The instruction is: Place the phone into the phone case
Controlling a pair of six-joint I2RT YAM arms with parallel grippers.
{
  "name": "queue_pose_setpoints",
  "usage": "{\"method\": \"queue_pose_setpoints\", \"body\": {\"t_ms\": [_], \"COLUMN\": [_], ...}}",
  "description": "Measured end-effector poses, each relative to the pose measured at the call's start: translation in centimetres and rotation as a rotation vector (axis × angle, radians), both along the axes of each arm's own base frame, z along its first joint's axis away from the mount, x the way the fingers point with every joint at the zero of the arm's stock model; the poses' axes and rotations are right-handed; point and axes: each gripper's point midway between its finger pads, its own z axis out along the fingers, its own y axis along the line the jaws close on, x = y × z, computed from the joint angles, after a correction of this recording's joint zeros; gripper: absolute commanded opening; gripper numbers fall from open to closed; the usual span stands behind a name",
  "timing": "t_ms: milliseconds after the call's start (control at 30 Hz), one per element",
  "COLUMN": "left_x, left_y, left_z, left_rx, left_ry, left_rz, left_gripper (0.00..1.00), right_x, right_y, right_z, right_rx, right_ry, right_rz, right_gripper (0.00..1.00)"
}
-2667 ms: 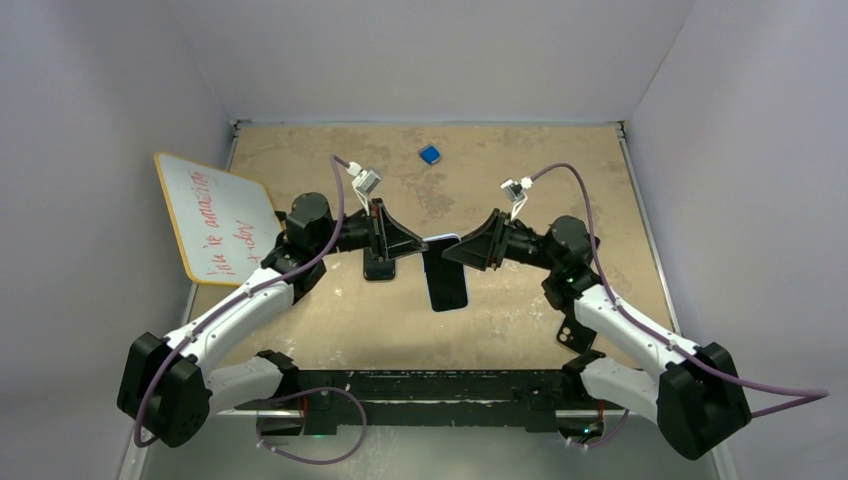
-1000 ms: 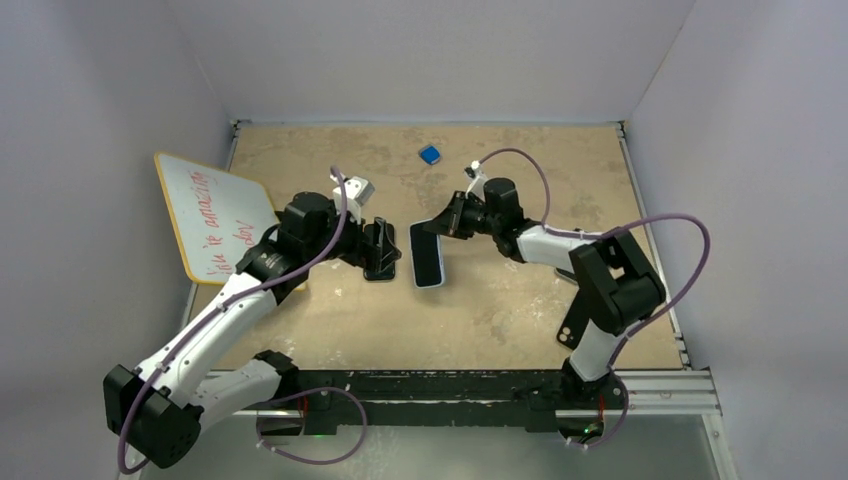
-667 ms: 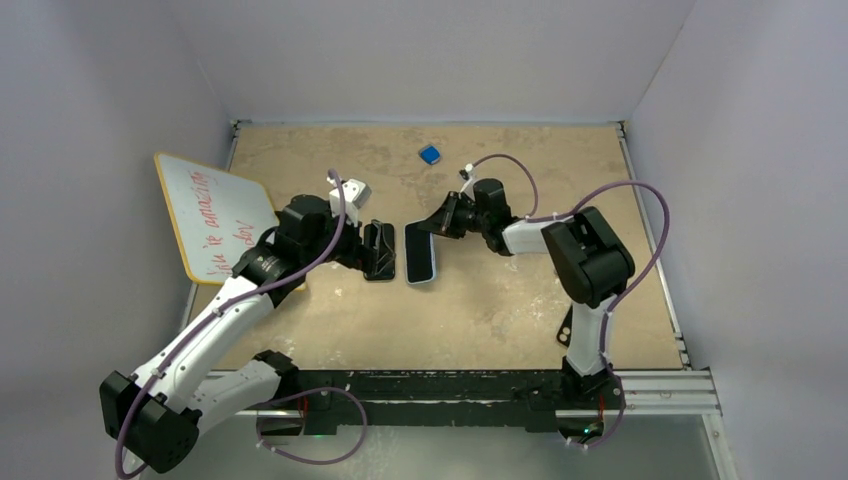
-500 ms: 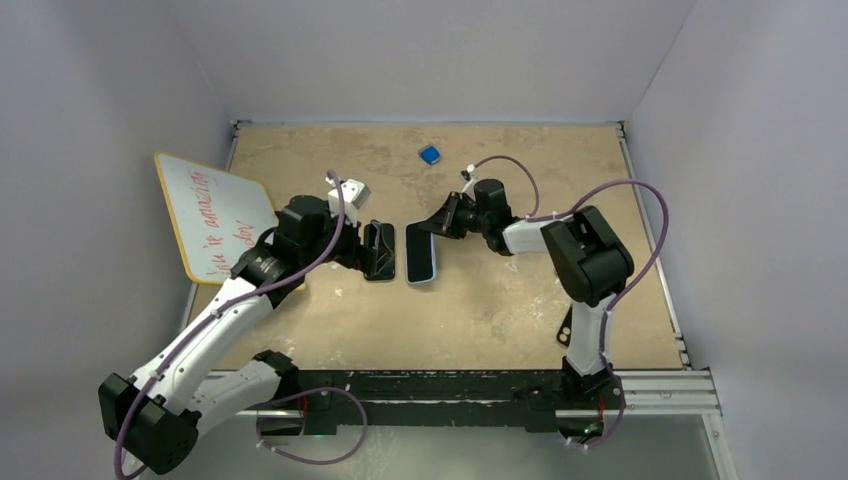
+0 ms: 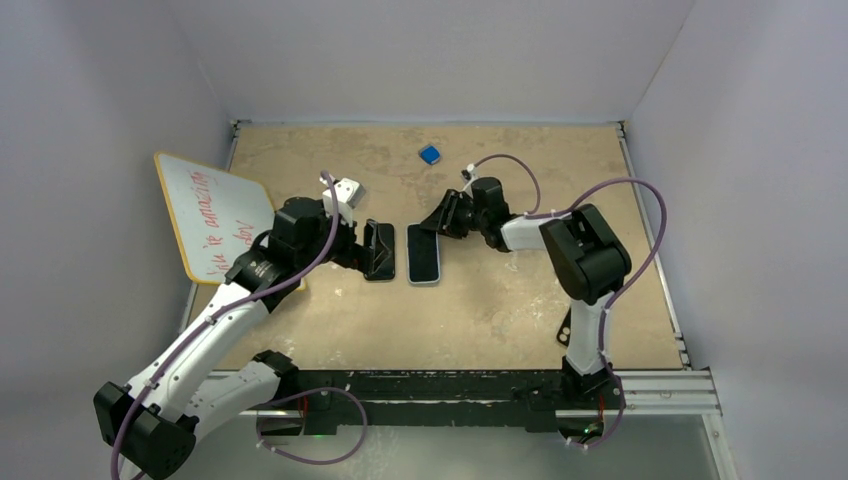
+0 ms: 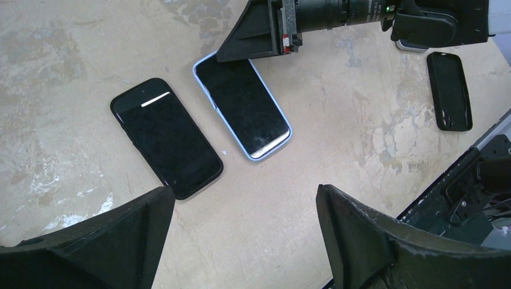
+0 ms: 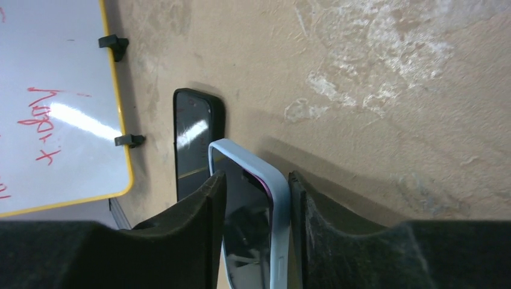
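A phone with a dark screen sits in a light blue phone case (image 5: 423, 256) (image 6: 243, 107) (image 7: 276, 198), flat on the table; a purple edge shows at one corner. My right gripper (image 5: 438, 222) (image 7: 256, 180) straddles its far end, jaws slightly parted, with a thin gap at the case's side. A bare black phone (image 5: 384, 268) (image 6: 166, 136) (image 7: 191, 129) lies just left of it, parallel. My left gripper (image 5: 368, 248) (image 6: 246, 198) hovers wide open over the near side of the two phones, holding nothing.
An empty black case (image 5: 571, 328) (image 6: 453, 90) lies near the right arm's base. A yellow-framed whiteboard (image 5: 212, 215) (image 7: 54, 102) with red writing leans at the left wall. A small blue object (image 5: 430, 154) sits at the back.
My right gripper lowered the blue-cased phone flat beside the black phone and its jaws have parted. The left arm drew back a little to the left.
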Motion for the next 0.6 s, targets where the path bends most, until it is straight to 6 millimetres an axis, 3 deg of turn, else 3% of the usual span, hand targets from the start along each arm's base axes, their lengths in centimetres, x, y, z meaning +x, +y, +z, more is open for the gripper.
{"method": "queue_pose_setpoints", "body": {"t_ms": [133, 333, 433, 600], "left_x": [0.1, 0.1, 0.2, 0.2], "left_y": [0.1, 0.2, 0.2, 0.3], "left_z": [0.0, 0.0, 0.0, 0.0], "left_rx": [0.002, 0.006, 0.006, 0.008], "left_ry": [-0.001, -0.003, -0.004, -0.005], "left_rz": [0.004, 0.011, 0.013, 0.016], "left_gripper": [0.92, 0.92, 0.92, 0.92], "right_x": [0.5, 0.7, 0.6, 1.1], "right_y": [-0.1, -1.0, -1.0, -0.8], "right_z": [-0.5, -1.5, -1.5, -0.5], "right_rx": [-0.031, -0.099, -0.097, -0.093], "right_ry": [0.007, 0.012, 0.017, -0.012], "right_rz": [0.0, -0.015, -0.013, -0.013], "right_gripper": [0.41, 0.18, 0.02, 0.0]}}
